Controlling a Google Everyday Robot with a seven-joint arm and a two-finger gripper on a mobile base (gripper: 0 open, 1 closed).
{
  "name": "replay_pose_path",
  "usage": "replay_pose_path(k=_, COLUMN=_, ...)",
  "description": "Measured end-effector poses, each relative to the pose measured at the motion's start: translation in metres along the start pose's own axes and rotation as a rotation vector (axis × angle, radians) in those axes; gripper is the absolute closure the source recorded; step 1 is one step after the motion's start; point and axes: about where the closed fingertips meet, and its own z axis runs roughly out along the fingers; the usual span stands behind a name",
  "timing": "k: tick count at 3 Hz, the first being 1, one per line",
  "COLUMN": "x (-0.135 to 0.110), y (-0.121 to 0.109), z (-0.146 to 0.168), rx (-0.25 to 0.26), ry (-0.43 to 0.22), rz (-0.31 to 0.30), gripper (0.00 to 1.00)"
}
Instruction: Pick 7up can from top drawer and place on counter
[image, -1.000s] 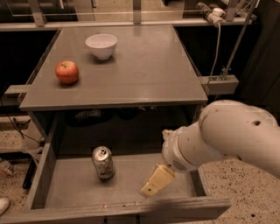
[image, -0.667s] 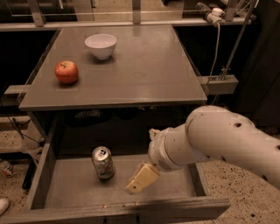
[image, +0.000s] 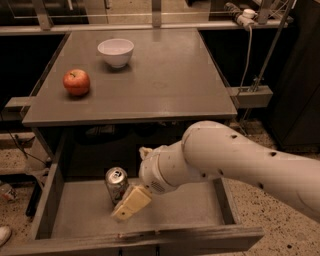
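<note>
The gripper (image: 129, 183) hangs low inside the top drawer (image: 49, 200) with its fingers (image: 131, 202) spread wide. The near tan one slants down and leftward, and the far one shows only as a tip above the wrist. Just left of the near finger stands the 7up can (image: 116, 183), upright. It is touching or almost touching that finger, I cannot tell which, and it is not yet between the two, so nothing is pinched. The wide spread seems meant to let the can slip in before closing. The drawer is pulled well out, which leaves the can reachable from the front. Rightward of the fingers runs the white arm (image: 240, 160). Above and behind them lies the counter (image: 170, 85), the can's goal, with a red apple (image: 76, 82) and a white bowl (image: 116, 52) far up-left
</note>
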Motion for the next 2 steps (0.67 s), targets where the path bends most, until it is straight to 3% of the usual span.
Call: replay_pose_path(k=2, x=0.002, y=0.005, z=0.019, rx=0.006, ry=0.005, rz=-0.029, gripper=0.0)
